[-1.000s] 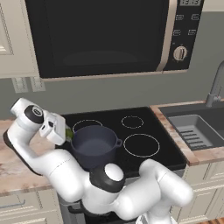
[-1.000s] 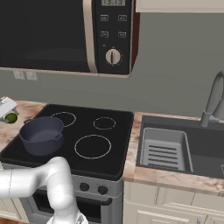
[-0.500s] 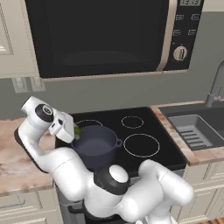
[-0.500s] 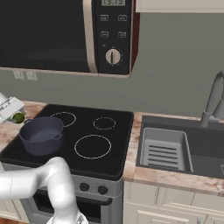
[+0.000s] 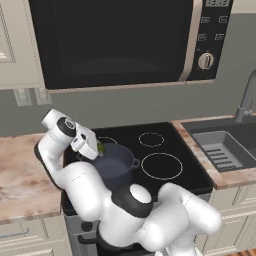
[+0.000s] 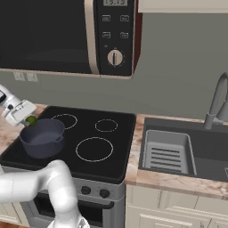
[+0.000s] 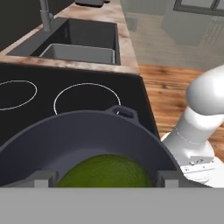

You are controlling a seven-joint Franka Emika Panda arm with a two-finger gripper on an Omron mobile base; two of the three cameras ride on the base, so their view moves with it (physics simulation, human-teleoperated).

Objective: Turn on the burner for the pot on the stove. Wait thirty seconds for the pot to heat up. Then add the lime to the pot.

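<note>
Dark grey-blue pot (image 5: 116, 166), plain, no markings. Black glass stove (image 5: 165, 150) patterned with thin white rings, grey steel front, black knobs. Yellow-green lime (image 7: 104, 172), slightly mottled. White gripper (image 5: 98, 148). Pink-beige marbled counter (image 5: 20, 170). Black microwave (image 5: 120, 40) with silver trim. Grey sink (image 6: 178, 149). Cream cabinets (image 6: 169, 209).

pot (image 7: 87, 135) dark grey-blue metal, smooth, matt with faint sheen inside. stove (image 5: 172, 150) top black glass, glossy, thin white painted rings; front (image 6: 95, 189) brushed grey steel, knobs black plastic-looking. lime (image 7: 105, 171) green, dull, finely pebbled skin. gripper (image 5: 95, 148) white smooth plastic shell, glossy. counter (image 5: 20, 175) pinkish speckled stone, polished. sink (image 6: 169, 149) grey metal, satin. microwave (image 5: 115, 40) glossy black door, metallic trim. floor (image 7: 175, 87) wood planks.
</note>
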